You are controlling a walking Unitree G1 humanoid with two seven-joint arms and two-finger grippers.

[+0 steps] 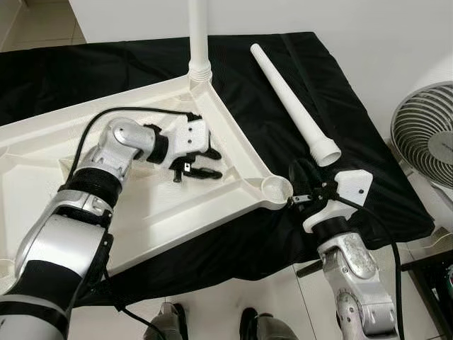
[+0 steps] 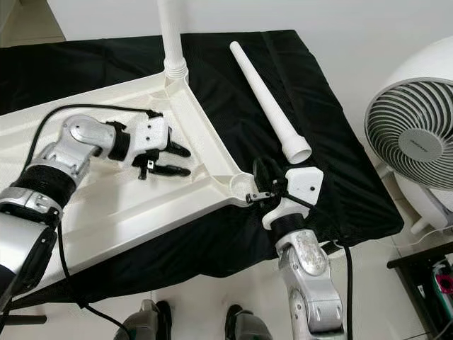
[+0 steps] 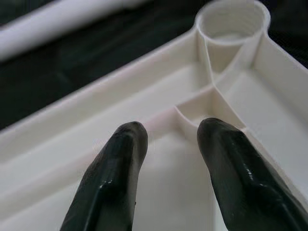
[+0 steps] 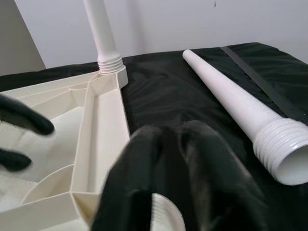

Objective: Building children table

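Note:
A white plastic tabletop (image 1: pixel 141 212) lies upside down on a black cloth. One white leg (image 1: pixel 199 42) stands upright, screwed into its far corner. A second, loose leg (image 1: pixel 294 103) lies on the cloth to the right, threaded end toward me. The near corner socket (image 1: pixel 277 188) is empty. My left gripper (image 1: pixel 202 161) hovers open over the ribbed underside, its fingers (image 3: pixel 120 159) pointing toward that socket (image 3: pixel 233 21). My right gripper (image 1: pixel 303 183) sits just right of the socket, fingers close together with nothing between them, the loose leg (image 4: pixel 231 106) beyond it.
The black cloth (image 1: pixel 340 127) covers a low surface that ends near my right arm. A white fan (image 1: pixel 428 134) stands on the floor at the right. My feet (image 1: pixel 212 322) show on pale tiles below the cloth's front edge.

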